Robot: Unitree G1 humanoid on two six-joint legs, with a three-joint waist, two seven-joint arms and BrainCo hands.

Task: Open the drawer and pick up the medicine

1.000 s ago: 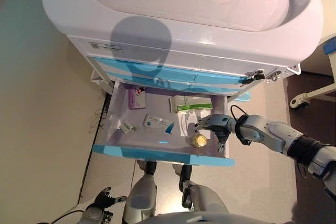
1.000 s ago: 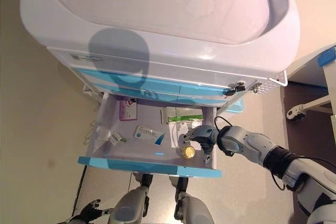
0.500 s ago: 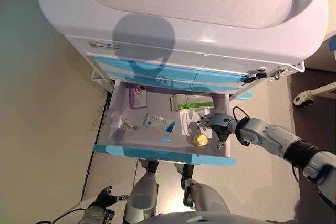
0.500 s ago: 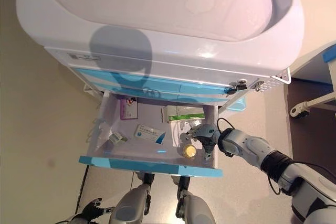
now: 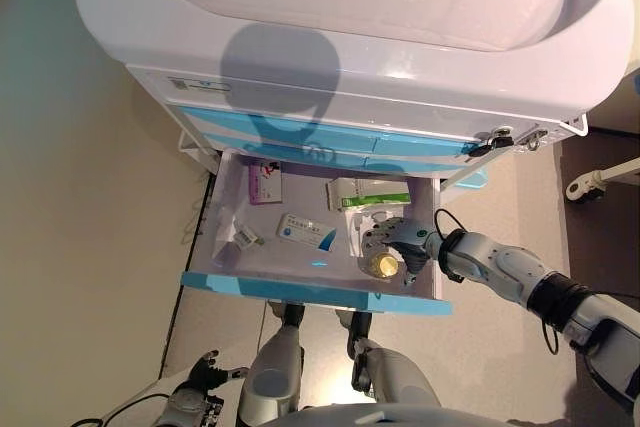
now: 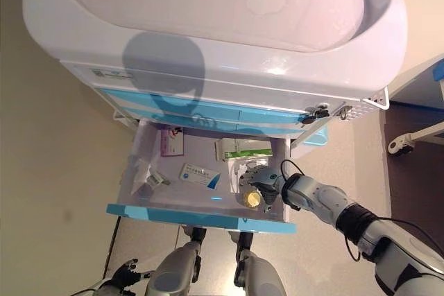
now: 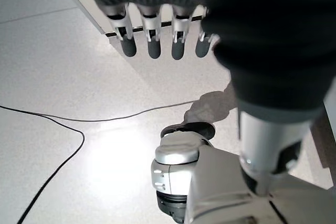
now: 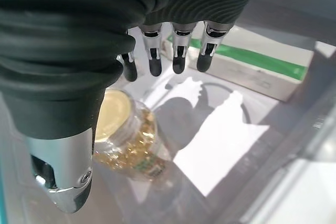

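Reaching into the pulled-out drawer (image 5: 215, 222) of the cart (image 5: 340, 57), your right hand (image 5: 392, 244) hovers directly over the medicine bottle (image 5: 380, 266), so the opening step looks done and you are in the pick-up step. The bottle, filled with yellow capsules under a pale gold cap, sits at the drawer's front right corner, near the blue front edge. In the right wrist view the fingers (image 8: 154, 61) hang straight and spread above the cap, the thumb (image 8: 62, 169) out to one side, and nothing is gripped. Your left hand (image 7: 157, 35) hangs low by the floor, fingers relaxed and empty.

Next you probably need to drop the hand so fingers and thumb straddle the bottle, then close. It looks smooth and round, so it may slip or roll.

Nearby lie a white box with a green stripe (image 5: 368, 193), a blue and white box (image 5: 305, 232), a small box with a purple panel (image 5: 264, 184) and a small packet (image 5: 245, 239). Their print is too small to read, as is the bottle's label.
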